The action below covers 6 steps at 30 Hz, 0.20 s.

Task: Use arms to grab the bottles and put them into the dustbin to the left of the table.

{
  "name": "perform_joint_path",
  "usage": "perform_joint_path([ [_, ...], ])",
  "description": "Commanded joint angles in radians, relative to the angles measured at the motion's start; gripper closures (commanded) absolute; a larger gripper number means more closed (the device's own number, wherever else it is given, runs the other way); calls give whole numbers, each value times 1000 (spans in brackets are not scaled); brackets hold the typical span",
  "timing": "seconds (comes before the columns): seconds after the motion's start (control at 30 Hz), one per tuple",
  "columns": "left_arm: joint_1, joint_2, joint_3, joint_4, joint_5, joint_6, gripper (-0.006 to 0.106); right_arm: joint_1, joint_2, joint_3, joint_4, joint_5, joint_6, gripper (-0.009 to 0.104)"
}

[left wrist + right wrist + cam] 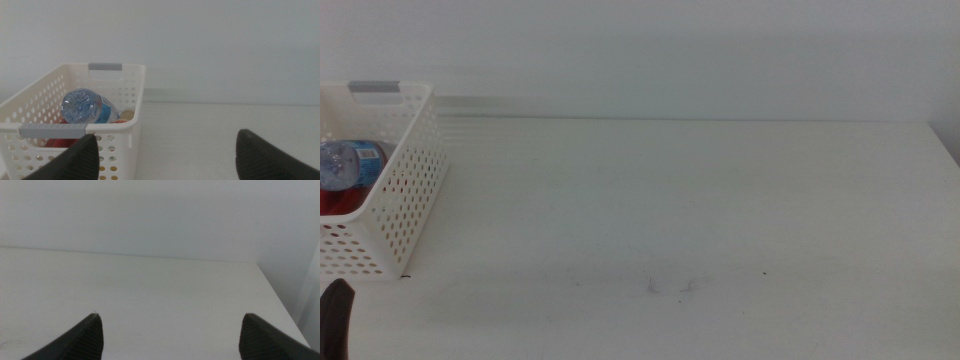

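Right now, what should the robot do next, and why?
Probably nothing but rest. The water bottle and red can already lie in the dustbin, with something yellowish beside them. The left gripper and right gripper are both open, holding nothing.

Water bottle [82, 106] and red can [62, 142] lie inside white dustbin [131, 131]

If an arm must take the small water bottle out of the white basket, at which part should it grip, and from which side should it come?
Probably from above, through the open top of the dustbin, since the walls block the sides. The water bottle lies tilted, its ribbed clear base toward the left wrist camera; grip across its round body near the blue label. The open left gripper is nearest.
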Motion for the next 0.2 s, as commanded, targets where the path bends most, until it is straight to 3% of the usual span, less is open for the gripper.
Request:
perform_joint_path([
  [0.0,1,-5,0,9,-14,-3,7,-3,-5,3,-10,-16,-4,5],
  [0.17,1,-5,0,11,-14,-3,7,-3,-5,3,-10,-16,-4,5],
])
